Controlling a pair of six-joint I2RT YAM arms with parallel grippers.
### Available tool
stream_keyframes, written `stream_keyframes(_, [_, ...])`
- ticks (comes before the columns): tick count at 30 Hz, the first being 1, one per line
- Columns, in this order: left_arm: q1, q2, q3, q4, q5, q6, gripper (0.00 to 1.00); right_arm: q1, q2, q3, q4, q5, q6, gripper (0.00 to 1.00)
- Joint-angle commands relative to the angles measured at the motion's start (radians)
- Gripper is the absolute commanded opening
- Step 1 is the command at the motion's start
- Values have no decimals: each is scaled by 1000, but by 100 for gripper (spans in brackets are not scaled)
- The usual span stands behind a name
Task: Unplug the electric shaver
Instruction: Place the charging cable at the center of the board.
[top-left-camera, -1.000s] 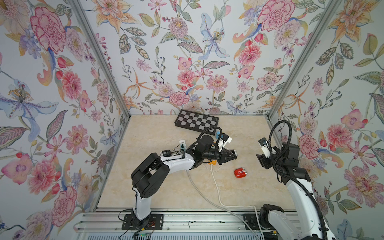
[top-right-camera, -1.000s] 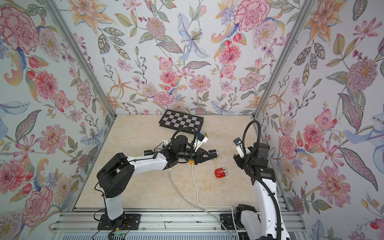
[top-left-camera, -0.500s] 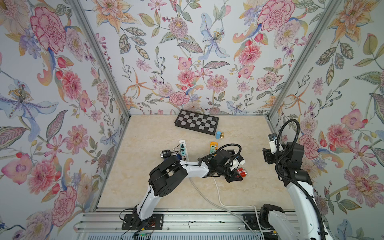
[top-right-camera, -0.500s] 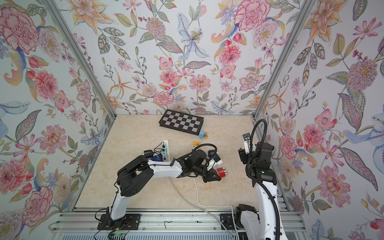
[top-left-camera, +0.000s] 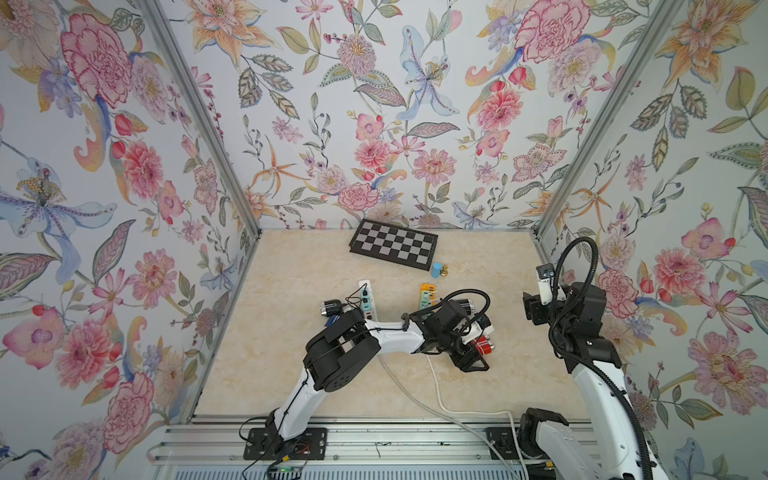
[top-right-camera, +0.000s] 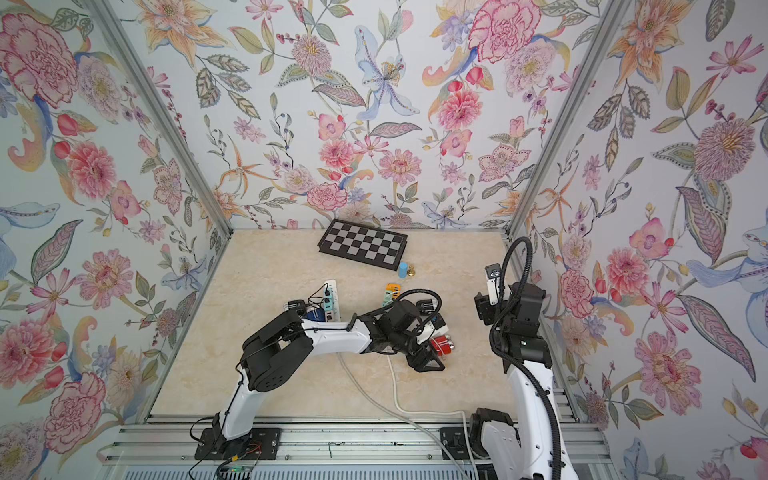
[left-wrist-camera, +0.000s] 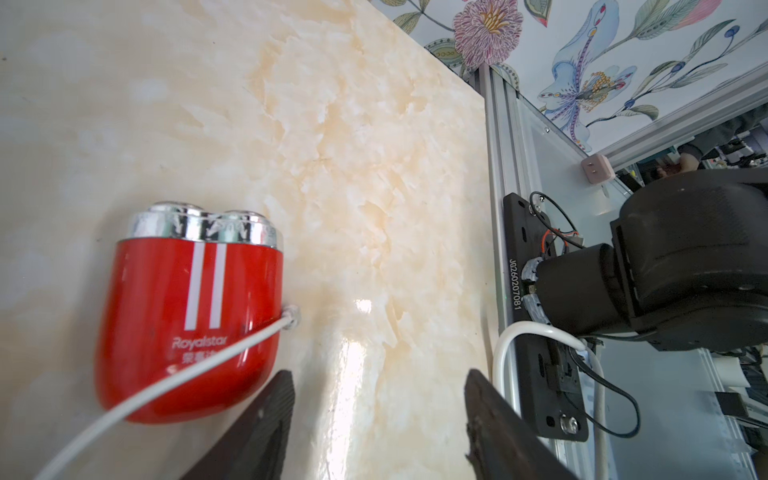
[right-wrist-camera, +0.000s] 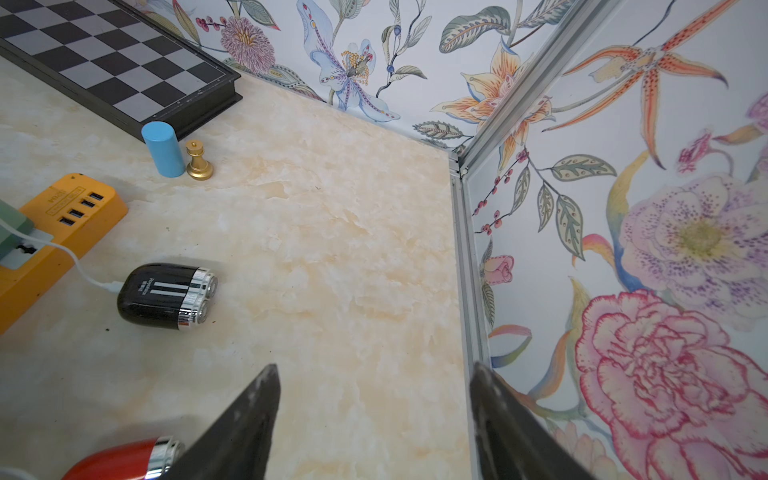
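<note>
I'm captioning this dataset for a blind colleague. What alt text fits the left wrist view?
A red electric shaver lies on a beige marble table with a thin white cable draped across it, the cable's metal tip just past the shaver's edge. The left gripper is open and empty beside it.

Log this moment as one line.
left gripper open, empty, beside red shaver | cable unplugged, draped across shaver | right gripper open, empty
</note>
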Motion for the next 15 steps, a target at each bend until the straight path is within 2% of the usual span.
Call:
stream_keyframes(1, [0,-69,71,-100,-48,101,86,7,-18,36,-14,-28,43,74])
stream_keyframes(3, [10,-88,114,-160,-66,135,99,17,-14,66,-46,-57,57,75])
stream_keyframes(6, [31,-129,155,-219,-96,161,99,33,-4,112,-87,-84,92,75])
stream_keyframes(10, [79,-219,143,-219,-138,135,99,90,29,193,-170,-45,166,73])
stream_keyframes(12, [119,-274,104,-180,-168,80,100,152,49,231,-213,6,214,72])
stream_keyframes(15, [199,-363,33,-135,-279,-2,99,302,88,285,-275,133,303,71])
